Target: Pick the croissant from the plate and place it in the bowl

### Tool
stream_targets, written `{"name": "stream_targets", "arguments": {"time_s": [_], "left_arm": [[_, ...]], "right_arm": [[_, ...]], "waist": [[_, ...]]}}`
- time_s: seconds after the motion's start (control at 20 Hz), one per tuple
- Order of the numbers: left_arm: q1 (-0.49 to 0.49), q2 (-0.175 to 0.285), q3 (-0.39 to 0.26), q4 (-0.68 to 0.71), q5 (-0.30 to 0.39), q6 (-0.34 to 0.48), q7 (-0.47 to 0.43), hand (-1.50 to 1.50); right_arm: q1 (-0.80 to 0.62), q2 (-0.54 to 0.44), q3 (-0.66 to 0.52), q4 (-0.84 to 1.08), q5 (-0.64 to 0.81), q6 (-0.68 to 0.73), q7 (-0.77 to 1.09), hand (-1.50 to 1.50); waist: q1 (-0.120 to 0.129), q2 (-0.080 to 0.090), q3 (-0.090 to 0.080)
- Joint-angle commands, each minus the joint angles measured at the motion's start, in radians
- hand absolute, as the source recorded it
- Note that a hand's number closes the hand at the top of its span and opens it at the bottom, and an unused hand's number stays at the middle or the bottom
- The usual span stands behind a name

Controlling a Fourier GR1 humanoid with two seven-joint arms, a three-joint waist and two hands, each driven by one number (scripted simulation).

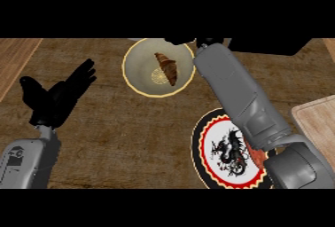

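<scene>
Item 1. Counter (pixel 118 133): brown, grained top that carries everything listed below.

Item 2. Bowl (pixel 139 60): cream, yellow-rimmed, standing near the counter's far edge, about midway along it.

Item 3. Croissant (pixel 167 68): brown and elongated, lying inside the bowl, right of the bowl's middle, with one end pointing toward the far edge. It is clear of both hands.

Item 4. Plate (pixel 201 144): round, with a black rim, a red ring and a white centre bearing a black dragon figure. It sits toward the counter's near right corner, well apart from the bowl. The right forearm hides part of it.

Item 5. Wooden board (pixel 318 119): pale, at the counter's right edge, to the right of the plate.

Item 6. Left hand (pixel 57 98): black, open with straight fingers pointing up, holding nothing, resting over the counter's left side.

Item 7. Right hand (pixel 183 41): only a dark sliver shows at the bowl's far rim, at the end of the grey forearm that crosses the plate. Whether it is open or closed cannot be told.
</scene>
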Motion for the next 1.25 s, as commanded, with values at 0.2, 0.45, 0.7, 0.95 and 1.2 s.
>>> {"name": "stream_targets", "arguments": {"time_s": [0.2,0.45,0.7,0.95,1.2], "left_arm": [[0.046,0.003,0.035,0.029,-0.024,0.040,-0.007,0.00],[0.109,0.050,0.099,-0.007,0.030,0.002,-0.004,0.00],[0.106,0.052,0.095,-0.004,0.019,0.008,0.011,0.00],[0.142,0.034,0.097,-0.050,0.031,0.019,0.019,0.00],[0.207,0.040,0.106,-0.028,0.021,0.002,-0.039,0.00]], "right_arm": [[0.096,-0.070,0.016,-0.057,0.009,0.084,-0.152,-1.50],[0.205,-0.066,0.056,-0.286,-0.020,0.215,-0.211,-1.50],[0.344,-0.018,0.100,-0.570,-0.085,0.324,-0.214,-1.50],[0.538,0.028,0.151,-0.844,-0.190,0.433,-0.216,-1.50],[0.811,0.005,0.270,-1.140,-0.180,0.488,-0.193,1.50]], "waist": [[-0.093,-0.035,0.001],[-0.126,-0.052,0.001],[-0.164,-0.064,0.002],[-0.170,-0.070,0.002],[-0.195,-0.074,0.000]]}}
